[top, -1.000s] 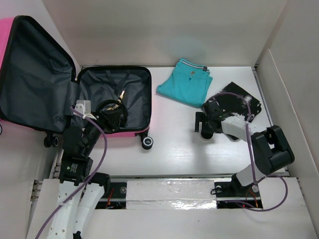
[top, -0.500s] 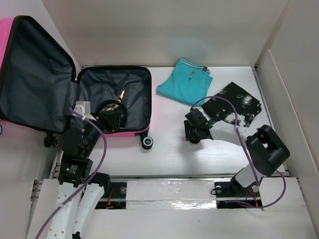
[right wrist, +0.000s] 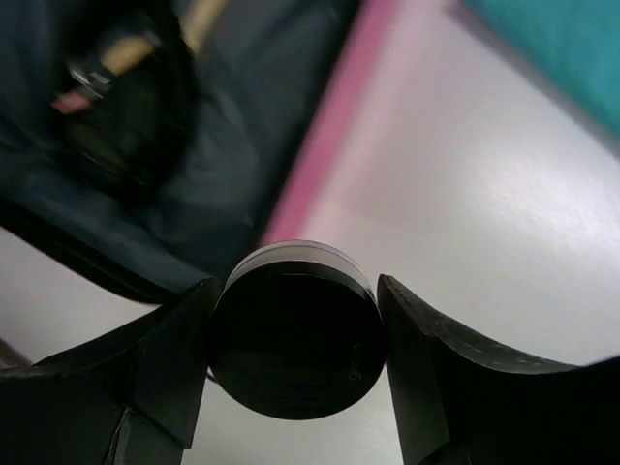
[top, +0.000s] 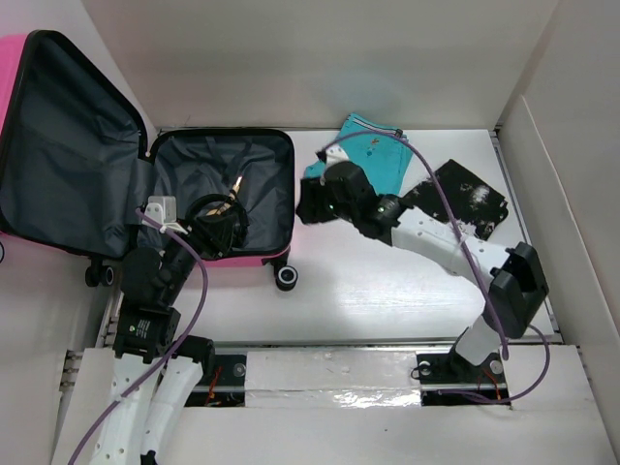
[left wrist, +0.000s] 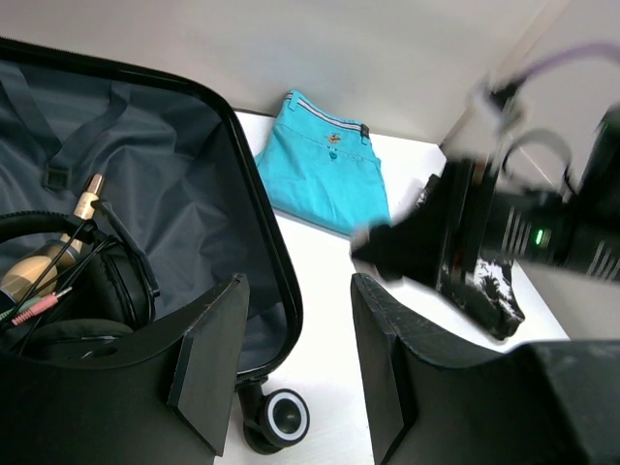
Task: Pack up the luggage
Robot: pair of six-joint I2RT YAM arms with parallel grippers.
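Headphones (top: 218, 218) are packed in the luggage (top: 263, 179), a round black tin (right wrist: 291, 339) is gripped in the right claw (top: 315, 201) beside it, the left claw (left wrist: 295, 320) is held part open and empty, and shorts (top: 383, 155) and a dark cloth (top: 465, 199) are not yet packed.

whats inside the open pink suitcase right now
In the pink hard-shell suitcase, on dark grey lining: black over-ear headphones with tangled cables, and a long gold-coloured stick-like item. The left hand covers the near edge; anything under it is hidden.

Teal shorts (top: 380, 157) near black patterned cloth (top: 475, 194)
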